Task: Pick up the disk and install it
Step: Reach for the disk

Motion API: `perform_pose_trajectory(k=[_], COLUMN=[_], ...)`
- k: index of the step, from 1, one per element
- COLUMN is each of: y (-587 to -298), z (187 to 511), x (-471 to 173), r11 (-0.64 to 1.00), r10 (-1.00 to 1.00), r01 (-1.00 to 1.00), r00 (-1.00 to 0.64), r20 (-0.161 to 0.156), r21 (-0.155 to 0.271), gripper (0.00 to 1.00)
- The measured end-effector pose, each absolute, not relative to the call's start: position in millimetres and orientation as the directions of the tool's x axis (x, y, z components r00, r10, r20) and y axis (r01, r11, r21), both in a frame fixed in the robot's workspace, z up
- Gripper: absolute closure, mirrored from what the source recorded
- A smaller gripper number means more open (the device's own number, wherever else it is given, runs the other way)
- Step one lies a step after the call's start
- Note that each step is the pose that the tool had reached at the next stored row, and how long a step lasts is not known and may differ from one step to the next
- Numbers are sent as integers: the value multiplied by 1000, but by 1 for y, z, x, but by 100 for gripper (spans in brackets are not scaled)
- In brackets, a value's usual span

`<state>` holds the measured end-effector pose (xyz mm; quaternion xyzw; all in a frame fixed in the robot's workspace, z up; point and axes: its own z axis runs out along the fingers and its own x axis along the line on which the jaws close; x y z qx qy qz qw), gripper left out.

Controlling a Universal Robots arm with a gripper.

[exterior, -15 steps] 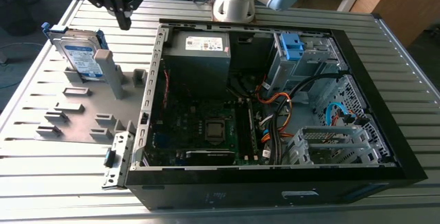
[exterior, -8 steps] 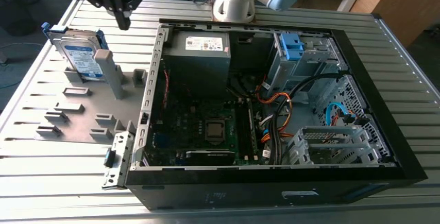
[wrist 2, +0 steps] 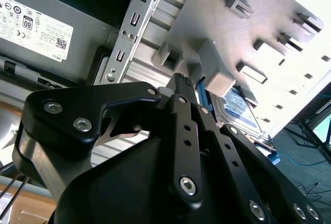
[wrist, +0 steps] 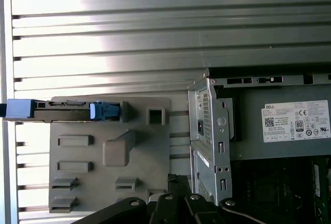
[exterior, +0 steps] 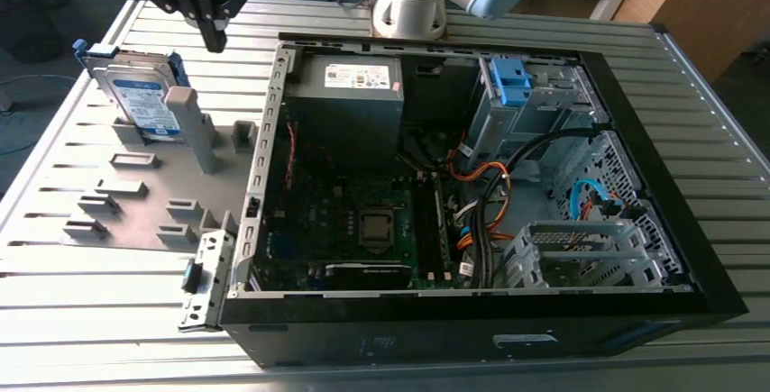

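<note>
The disk [exterior: 136, 95] stands on edge in a slot at the back of a grey holder plate [exterior: 72, 180], on the exterior view's left; it has a white-and-blue label and blue side rails. My gripper [exterior: 215, 42] hangs above the table just behind the disk and toward the computer case, fingers pointing down, shut and holding nothing. In the first wrist view the disk [wrist: 67, 110] appears edge-on along the plate's border, apart from my gripper [wrist: 178, 180]. In the second wrist view the disk's label [wrist 2: 239, 105] peeks out past my gripper [wrist 2: 182, 81].
An open black computer case [exterior: 710, 257] lies flat on the slatted metal table, with a grey power-supply box [exterior: 349, 86], a blue bracket [exterior: 510, 81], cables and a metal drive cage [exterior: 578, 248] inside. A tall grey post [exterior: 193, 126] rises from the holder plate beside the disk.
</note>
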<state>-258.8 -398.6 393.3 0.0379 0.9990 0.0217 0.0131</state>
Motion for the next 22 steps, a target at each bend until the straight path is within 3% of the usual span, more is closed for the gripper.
perform_pose_trajectory(k=[22], y=[-399], z=[393], x=[-264], r11=[996], r10=[76], r01=[75], r00=[-997], r20=[-24], r21=[44], gripper=[89])
